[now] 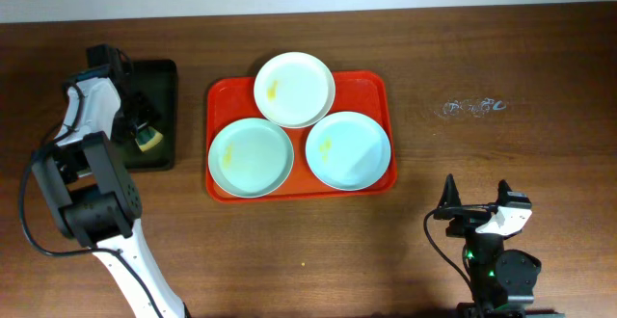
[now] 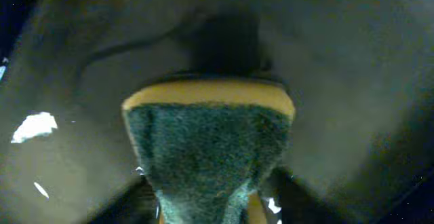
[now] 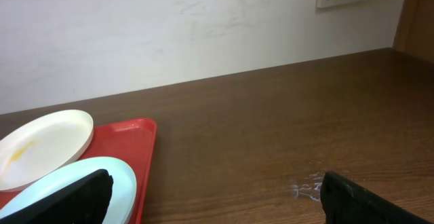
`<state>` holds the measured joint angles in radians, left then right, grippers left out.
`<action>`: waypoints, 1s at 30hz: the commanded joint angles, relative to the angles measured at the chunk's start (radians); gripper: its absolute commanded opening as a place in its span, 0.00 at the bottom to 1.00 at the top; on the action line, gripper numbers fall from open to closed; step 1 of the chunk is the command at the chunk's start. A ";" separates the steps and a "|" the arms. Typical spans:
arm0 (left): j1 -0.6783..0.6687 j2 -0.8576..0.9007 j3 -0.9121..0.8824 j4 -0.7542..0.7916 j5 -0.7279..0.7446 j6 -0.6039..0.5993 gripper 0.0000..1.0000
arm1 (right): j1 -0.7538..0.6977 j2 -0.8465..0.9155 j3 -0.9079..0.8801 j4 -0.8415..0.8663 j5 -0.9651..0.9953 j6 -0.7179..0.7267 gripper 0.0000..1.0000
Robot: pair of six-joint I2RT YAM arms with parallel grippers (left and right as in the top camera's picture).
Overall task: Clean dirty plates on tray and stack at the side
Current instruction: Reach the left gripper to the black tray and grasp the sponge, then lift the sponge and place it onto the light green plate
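Note:
The red tray (image 1: 374,85) lies mid-table and holds three plates. The cream-white plate (image 1: 294,89) is at the back and has a yellow smudge. The pale green plate (image 1: 251,156) is front left. The pale blue plate (image 1: 348,149) is front right and has a yellow smudge. My left gripper (image 1: 143,133) is over the dark tub, shut on a green-and-yellow sponge (image 2: 210,156). My right gripper (image 1: 477,212) is open and empty, well above the table, right of the tray. In the right wrist view its fingers (image 3: 217,197) frame mostly bare wood, with the tray (image 3: 132,139), the white plate (image 3: 44,142) and the blue plate (image 3: 81,173) at the left.
A dark green-black tub (image 1: 159,72) stands left of the tray; its floor (image 2: 339,81) fills the left wrist view. Whitish scratch marks (image 1: 472,107) are on the wood at the back right. A pale wall runs behind the table's far edge.

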<state>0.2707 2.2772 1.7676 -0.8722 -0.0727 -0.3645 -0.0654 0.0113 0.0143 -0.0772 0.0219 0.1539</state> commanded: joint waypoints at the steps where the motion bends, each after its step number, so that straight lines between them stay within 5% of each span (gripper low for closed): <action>1: 0.005 0.002 0.012 -0.012 0.035 -0.005 0.00 | 0.006 -0.006 -0.009 -0.003 0.002 0.000 0.99; 10: 0.005 -0.148 0.312 -0.281 0.033 -0.006 0.00 | 0.006 -0.006 -0.009 -0.003 0.001 0.000 0.99; 21: 0.010 -0.119 0.192 -0.298 -0.069 -0.001 0.00 | 0.006 -0.006 -0.009 -0.003 0.001 0.000 0.99; 24: 0.004 -0.214 0.314 -0.383 0.032 -0.001 0.00 | 0.006 -0.006 -0.009 -0.003 0.001 0.000 0.99; 27: -0.029 -0.388 0.362 -0.411 0.356 0.069 0.00 | 0.006 -0.006 -0.009 -0.003 0.001 0.000 0.99; 30: -0.122 -0.450 0.362 -0.509 0.406 0.129 0.00 | 0.006 -0.006 -0.009 -0.003 0.001 0.000 0.99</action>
<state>0.2344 1.8923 2.1151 -1.3193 0.1776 -0.3210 -0.0654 0.0113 0.0143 -0.0772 0.0219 0.1535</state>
